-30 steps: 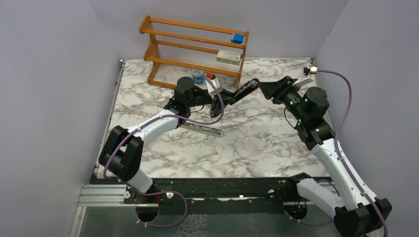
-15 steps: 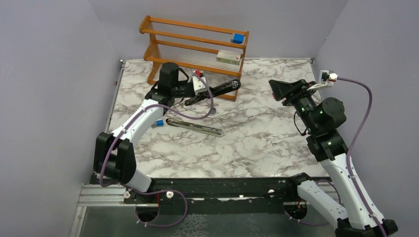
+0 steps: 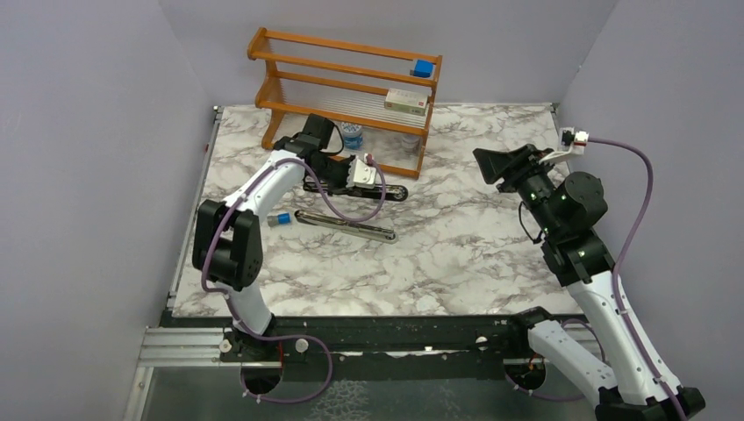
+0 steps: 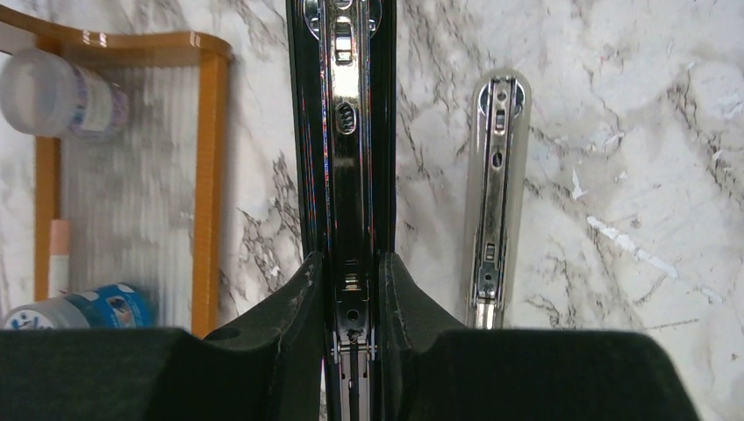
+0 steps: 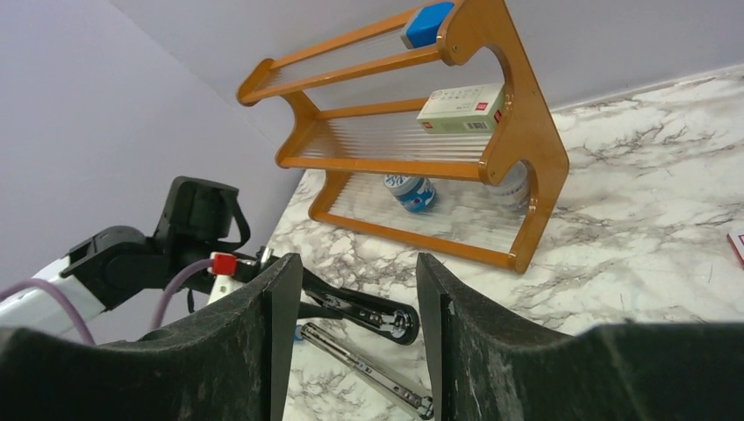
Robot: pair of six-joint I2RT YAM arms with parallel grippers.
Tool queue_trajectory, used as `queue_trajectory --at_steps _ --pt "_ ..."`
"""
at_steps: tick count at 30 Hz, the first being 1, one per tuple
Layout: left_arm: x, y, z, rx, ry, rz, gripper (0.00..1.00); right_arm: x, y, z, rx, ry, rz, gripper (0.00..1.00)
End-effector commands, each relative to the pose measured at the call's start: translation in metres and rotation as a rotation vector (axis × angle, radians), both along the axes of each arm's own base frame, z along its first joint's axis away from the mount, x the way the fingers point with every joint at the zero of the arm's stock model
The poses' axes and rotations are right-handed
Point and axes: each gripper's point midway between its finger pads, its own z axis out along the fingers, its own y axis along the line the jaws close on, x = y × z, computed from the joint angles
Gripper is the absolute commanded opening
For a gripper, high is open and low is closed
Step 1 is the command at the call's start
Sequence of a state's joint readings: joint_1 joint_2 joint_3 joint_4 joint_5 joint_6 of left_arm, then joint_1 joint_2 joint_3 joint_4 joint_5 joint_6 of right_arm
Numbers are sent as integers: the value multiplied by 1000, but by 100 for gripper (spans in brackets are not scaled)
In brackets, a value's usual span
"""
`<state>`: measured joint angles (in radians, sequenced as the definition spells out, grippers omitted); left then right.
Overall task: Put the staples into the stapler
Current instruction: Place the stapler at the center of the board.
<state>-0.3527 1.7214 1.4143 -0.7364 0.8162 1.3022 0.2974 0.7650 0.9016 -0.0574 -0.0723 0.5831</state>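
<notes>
The left end effector clamps the slim black chrome-channelled stapler parallel beside a silver metal bar; the right end effector gapes empty, farther off.

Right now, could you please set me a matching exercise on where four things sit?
Things:
1 black stapler bar
2 silver metal bar
3 blue block
4 white-and-red box

Places:
A top shelf of the wooden rack
B flat on the marble table
C clamped in the left pincer
D the rack's middle shelf

Pairs: 1-C, 2-B, 3-A, 4-D.
</notes>
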Motion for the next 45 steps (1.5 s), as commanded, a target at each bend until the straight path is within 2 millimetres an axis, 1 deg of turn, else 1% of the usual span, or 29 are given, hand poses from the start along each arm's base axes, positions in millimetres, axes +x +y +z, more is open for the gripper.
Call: queue_trajectory --at_steps 1,6,10,18,21,22,23,27,28,29,30,31,32,33,35,37,41,43,45 --pt "6 10 -12 99 -11 -84 0 -3 3 -8 -20 22 25 54" --pt "13 15 -34 186 43 -140 0 -4 4 -10 -28 33 29 54" --pt "15 22 -52 247 68 -165 0 -3 4 -15 -35 50 31 54" --pt "13 28 -88 301 135 -180 0 1 7 -18 -36 68 43 54" --pt "16 27 -99 305 153 -179 0 2 9 -19 -37 74 50 54" --pt "18 27 -101 306 158 -174 2 2 9 -18 -38 74 50 54" --pt "19 27 -103 309 164 -167 7 2 9 -18 -38 74 51 54" --pt "23 29 -110 325 165 -145 23 3 10 -20 -39 82 52 54" --pt "24 29 -111 323 163 -139 29 3 10 -20 -40 83 53 54" --pt "25 28 -111 322 163 -131 44 4 10 -21 -40 86 53 54" --pt "27 28 -110 319 165 -119 57 4 10 -22 -40 89 53 54" --pt "28 27 -109 317 167 -111 74 4 10 -23 -41 91 53 54" --pt "29 26 -107 312 163 -107 95 4 10 -23 -41 91 54 54" --pt "31 25 -104 307 159 -103 99 4 10 -23 -40 89 53 54" --pt "33 22 -96 288 146 -99 99 5 10 -23 -39 86 48 54" --pt "34 18 -82 260 126 -97 99 6 8 -25 -46 89 38 54" --pt "33 10 -42 185 59 -97 99 12 -2 -34 -74 108 -20 54" --pt "34 8 -21 134 19 -84 99 16 -8 -41 -96 127 -58 54" --pt "37 4 -1 76 -6 -34 99 22 -15 -54 -124 160 -104 54"
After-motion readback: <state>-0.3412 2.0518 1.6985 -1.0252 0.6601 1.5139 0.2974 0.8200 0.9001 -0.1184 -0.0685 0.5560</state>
